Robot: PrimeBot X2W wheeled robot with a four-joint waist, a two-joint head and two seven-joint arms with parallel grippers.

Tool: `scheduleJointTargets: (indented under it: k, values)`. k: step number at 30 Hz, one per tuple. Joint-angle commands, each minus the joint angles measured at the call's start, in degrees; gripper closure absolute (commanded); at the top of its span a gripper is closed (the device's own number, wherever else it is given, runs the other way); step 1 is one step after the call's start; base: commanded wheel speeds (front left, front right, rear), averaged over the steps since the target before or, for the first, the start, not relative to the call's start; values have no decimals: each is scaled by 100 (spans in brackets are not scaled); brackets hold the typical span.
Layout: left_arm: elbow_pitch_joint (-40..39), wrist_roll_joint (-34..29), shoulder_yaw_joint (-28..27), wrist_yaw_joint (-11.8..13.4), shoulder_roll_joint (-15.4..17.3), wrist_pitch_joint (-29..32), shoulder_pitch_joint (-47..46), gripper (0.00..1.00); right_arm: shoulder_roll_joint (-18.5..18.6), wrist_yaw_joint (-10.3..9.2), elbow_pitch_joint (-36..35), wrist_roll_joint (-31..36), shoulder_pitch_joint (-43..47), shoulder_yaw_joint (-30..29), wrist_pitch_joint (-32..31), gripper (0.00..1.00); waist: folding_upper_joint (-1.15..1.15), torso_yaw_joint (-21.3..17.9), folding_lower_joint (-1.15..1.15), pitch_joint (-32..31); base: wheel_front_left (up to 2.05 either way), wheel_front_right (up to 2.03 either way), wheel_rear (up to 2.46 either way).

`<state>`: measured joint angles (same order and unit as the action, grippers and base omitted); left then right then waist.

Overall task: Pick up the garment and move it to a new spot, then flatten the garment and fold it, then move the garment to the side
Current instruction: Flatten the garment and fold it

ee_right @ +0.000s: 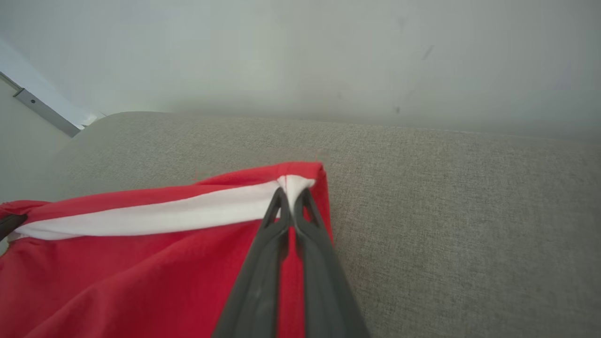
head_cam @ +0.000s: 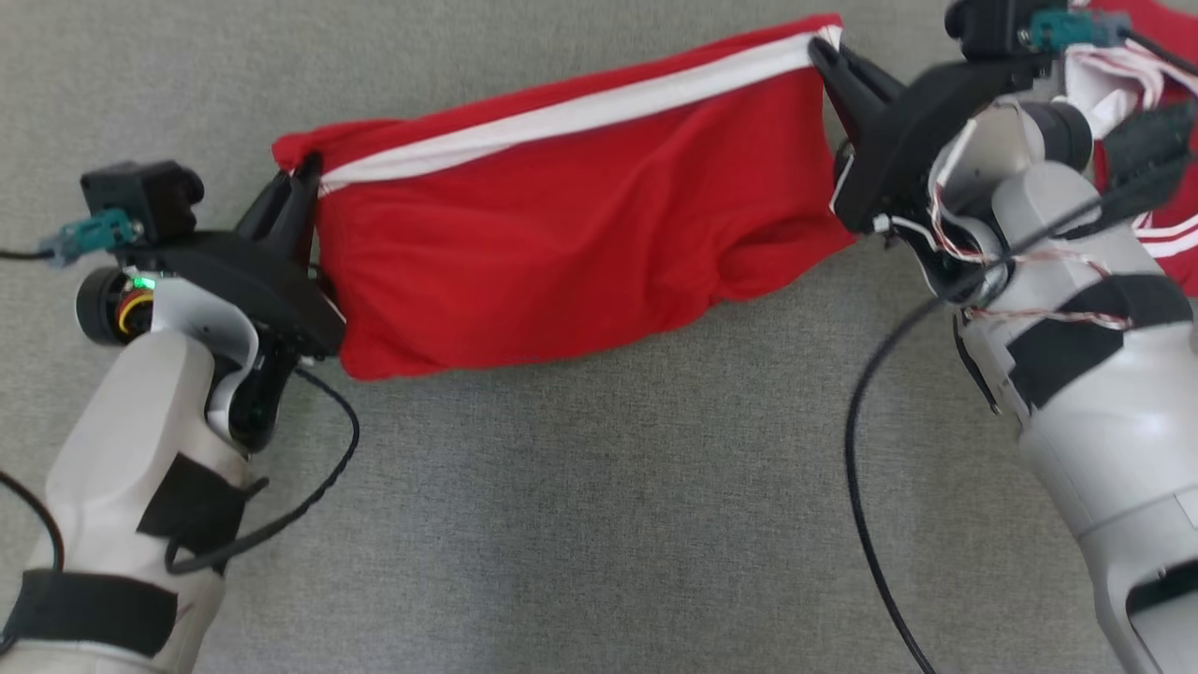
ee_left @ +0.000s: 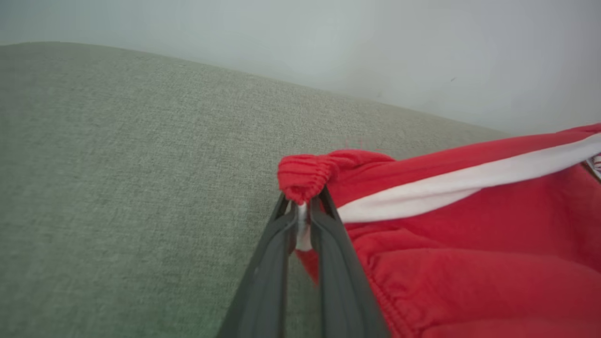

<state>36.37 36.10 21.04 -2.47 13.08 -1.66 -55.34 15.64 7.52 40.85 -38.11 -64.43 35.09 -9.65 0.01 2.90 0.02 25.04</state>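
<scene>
The red garment (head_cam: 580, 234) hangs stretched between both grippers over the grey surface (head_cam: 562, 515), its white stripe (head_cam: 571, 114) running along the top edge. The left gripper (head_cam: 298, 183) is clamped on the gathered end, and the right gripper (head_cam: 824, 51) pinches the opposite corner at the stripe. More red-and-white cloth (head_cam: 1170, 253) lies behind the right arm.

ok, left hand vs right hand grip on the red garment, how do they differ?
The left hand pinches a bunched, ribbed elastic corner; the right hand pinches a flat corner at the white stripe's end. In the head view the left hand sits lower, the right hand higher, so the red garment slants. Shared: both shut on its striped edge.
</scene>
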Motion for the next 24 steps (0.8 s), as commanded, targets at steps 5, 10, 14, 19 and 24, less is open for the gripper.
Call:
scheduleJointTargets:
  k: [5,10,14,19,24]
  values:
    - [423,-61,91,-99,-109,-166,-316,100,-110,-5,561,-164,-428,294,230,100,-1,17,-2,231,0,0,0]
    - [800,-107,224,-237,-204,-346,-469,93,-130,-5,971,-316,-630,647,421,51,-1,54,-2,133,0,0,0]
    - [983,-124,300,-303,-247,-566,-383,0,-107,-5,1134,-574,-557,864,553,0,-1,65,-2,-73,0,0,0]
    - [1000,-58,286,-361,-189,-933,-134,0,42,-5,1095,-864,-266,1115,859,0,-1,49,-2,-464,0,0,0]
    - [605,-52,126,-286,-86,-1265,368,0,247,-5,953,-1106,129,1300,1289,0,-1,22,-2,-901,0,0,0]
